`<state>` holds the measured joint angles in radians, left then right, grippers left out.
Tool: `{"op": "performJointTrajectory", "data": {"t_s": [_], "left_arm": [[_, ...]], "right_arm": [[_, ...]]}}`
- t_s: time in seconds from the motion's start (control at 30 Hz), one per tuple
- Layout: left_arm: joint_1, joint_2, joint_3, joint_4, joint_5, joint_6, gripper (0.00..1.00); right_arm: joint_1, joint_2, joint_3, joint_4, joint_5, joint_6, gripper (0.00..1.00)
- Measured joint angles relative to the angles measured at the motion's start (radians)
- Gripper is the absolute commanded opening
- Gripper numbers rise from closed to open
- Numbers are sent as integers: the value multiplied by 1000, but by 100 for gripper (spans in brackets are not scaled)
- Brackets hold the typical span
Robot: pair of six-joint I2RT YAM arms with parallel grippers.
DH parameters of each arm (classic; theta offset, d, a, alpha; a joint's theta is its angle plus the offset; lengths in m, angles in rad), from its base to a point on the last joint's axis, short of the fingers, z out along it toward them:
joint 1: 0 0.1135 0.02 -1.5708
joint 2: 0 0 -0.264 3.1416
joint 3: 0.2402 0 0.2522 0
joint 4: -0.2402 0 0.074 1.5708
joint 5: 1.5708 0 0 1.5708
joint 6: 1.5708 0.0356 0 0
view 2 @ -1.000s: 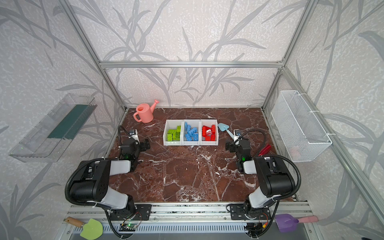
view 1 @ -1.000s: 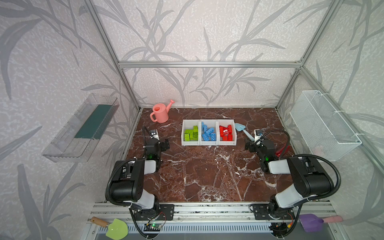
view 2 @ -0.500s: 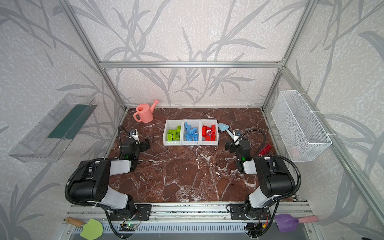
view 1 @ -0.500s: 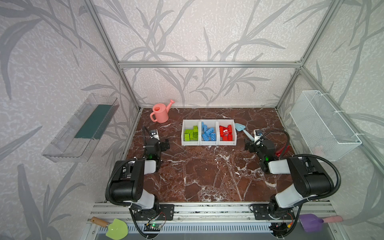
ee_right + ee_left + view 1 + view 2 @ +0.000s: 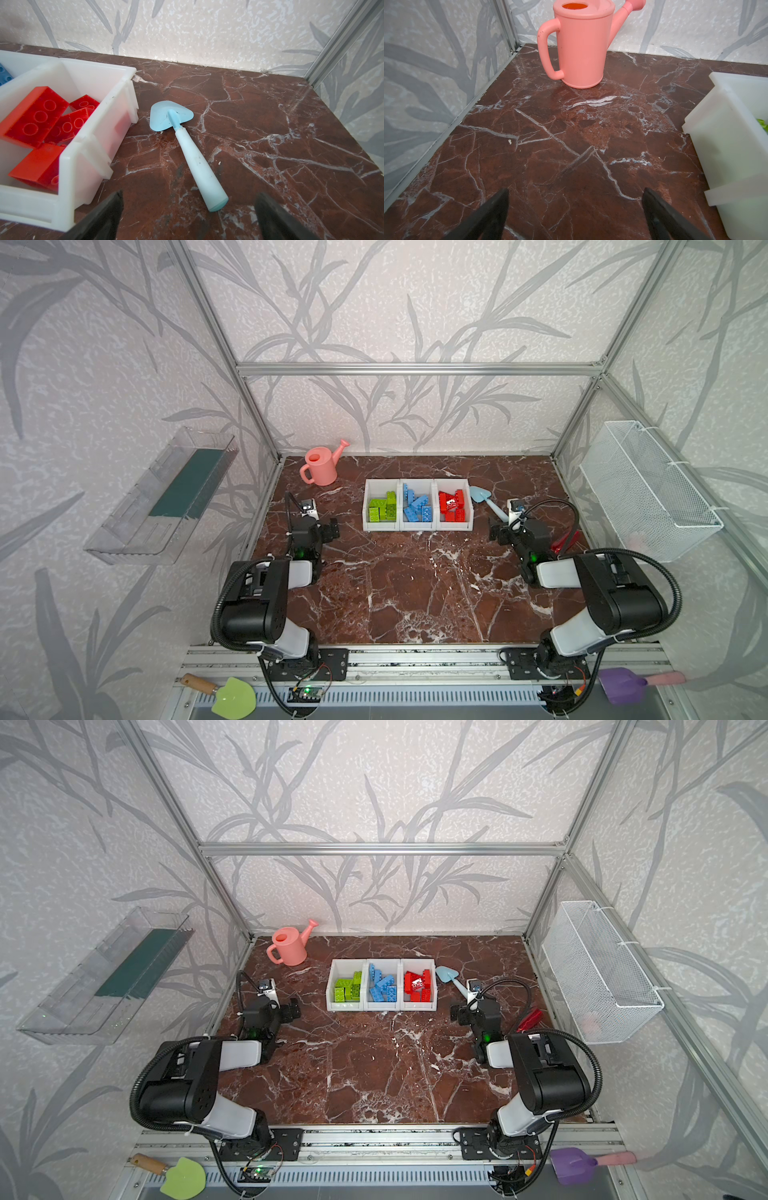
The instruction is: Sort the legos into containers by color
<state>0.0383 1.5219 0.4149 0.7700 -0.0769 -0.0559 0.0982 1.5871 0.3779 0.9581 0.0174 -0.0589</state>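
The left gripper (image 5: pixel 575 193) and the right gripper (image 5: pixel 188 195) have wide, empty jaws. Farther, at frame centre in both top views, the legos (image 5: pixel 417 506) lie sorted in the containers (image 5: pixel 415 527): green, blue, red. I see no loose brick, so it is best to hold the arms clear of the containers.

No words, numbers or signs can be read in any view. In a top view, one red lego (image 5: pixel 417 982) in the right-most of the containers (image 5: pixel 419 1006) has a small white patch on it. The patch is too small to tell if it is writing.
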Motion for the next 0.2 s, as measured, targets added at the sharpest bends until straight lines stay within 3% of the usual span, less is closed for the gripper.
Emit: {"op": "performJointTrajectory", "data": {"t_s": [0.2], "left_arm": [[0, 0, 0, 0, 0, 0, 99]], "right_arm": [[1, 0, 0, -1, 0, -4, 99]]}}
